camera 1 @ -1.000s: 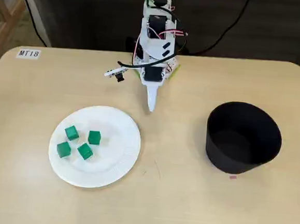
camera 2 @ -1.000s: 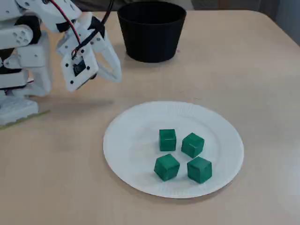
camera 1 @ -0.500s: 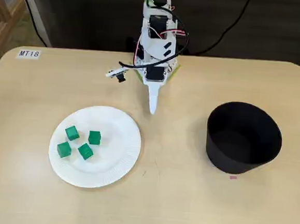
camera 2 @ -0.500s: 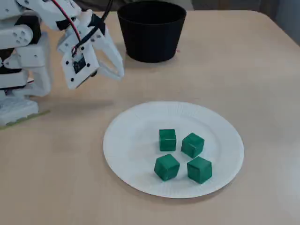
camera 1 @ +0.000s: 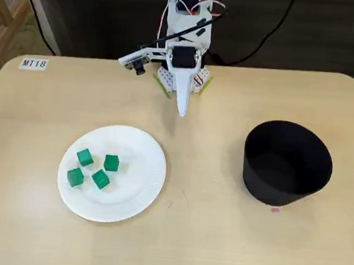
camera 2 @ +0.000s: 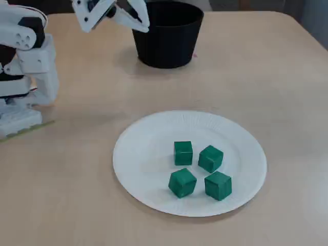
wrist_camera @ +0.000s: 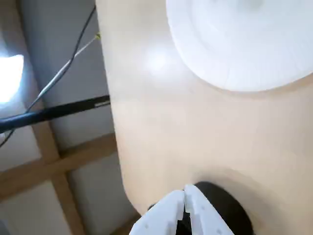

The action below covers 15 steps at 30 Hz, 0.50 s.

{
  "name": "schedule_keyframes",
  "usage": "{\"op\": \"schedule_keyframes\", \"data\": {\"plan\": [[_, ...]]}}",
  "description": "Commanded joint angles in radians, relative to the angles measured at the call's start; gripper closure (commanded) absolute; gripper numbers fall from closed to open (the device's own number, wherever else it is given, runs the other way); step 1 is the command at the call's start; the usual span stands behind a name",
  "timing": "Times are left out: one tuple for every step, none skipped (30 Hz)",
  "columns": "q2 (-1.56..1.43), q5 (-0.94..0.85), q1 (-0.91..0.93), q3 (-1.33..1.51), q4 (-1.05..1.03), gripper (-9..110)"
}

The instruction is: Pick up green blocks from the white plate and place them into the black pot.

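Observation:
Several green blocks [camera 1: 100, 178] lie in a loose cluster on the white plate [camera 1: 139, 160], left of centre in one fixed view; the blocks [camera 2: 183, 152] sit apart from each other on the plate [camera 2: 146, 154]. The black pot [camera 1: 283, 190] stands to the right, and it appears empty; in a fixed view the pot [camera 2: 165, 48] is at the back. My white gripper [camera 1: 180, 111] hangs in the air near the arm's base, far from the blocks. Its fingertips touch in the wrist view, gripper [wrist_camera: 185, 193] shut and empty. It shows high up in front of the pot, gripper [camera 2: 145, 21].
The arm's base [camera 2: 23, 61] stands at the table's back edge. A small label [camera 1: 33, 63] is stuck at the far left corner. The wrist view shows the plate [wrist_camera: 244, 44] and the table edge with floor beyond.
The arm has lifted and drawn back toward its base, raising the shut gripper well above the table. Blocks, plate and pot have not moved.

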<state>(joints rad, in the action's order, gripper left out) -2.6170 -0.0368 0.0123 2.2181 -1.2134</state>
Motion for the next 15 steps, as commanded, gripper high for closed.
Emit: {"op": "schedule_keyframes", "data": {"plan": [[0.25, 0.003, 0.043, -0.291, -0.064, 104], [0.296, 0.011, 0.063, -0.336, -0.083, 104], [0.336, 0.026, 0.087, -0.371, -0.103, 104], [0.367, 0.041, 0.115, -0.391, -0.115, 104], [0.388, 0.055, 0.147, -0.4, -0.124, 104], [0.403, 0.08, 0.187, -0.405, -0.133, 104], [0.414, 0.098, 0.229, -0.405, -0.133, 104], [0.428, 0.104, 0.272, -0.407, -0.132, 104], [0.446, 0.117, 0.316, -0.411, -0.133, 104], [0.468, 0.124, 0.359, -0.413, -0.135, 104], [0.489, 0.129, 0.396, -0.419, -0.135, 104], [0.512, 0.133, 0.43, -0.426, -0.137, 104], [0.541, 0.135, 0.459, -0.436, -0.141, 104], [0.574, 0.135, 0.486, -0.451, -0.152, 104], [0.609, 0.135, 0.511, -0.474, -0.166, 104]]}}
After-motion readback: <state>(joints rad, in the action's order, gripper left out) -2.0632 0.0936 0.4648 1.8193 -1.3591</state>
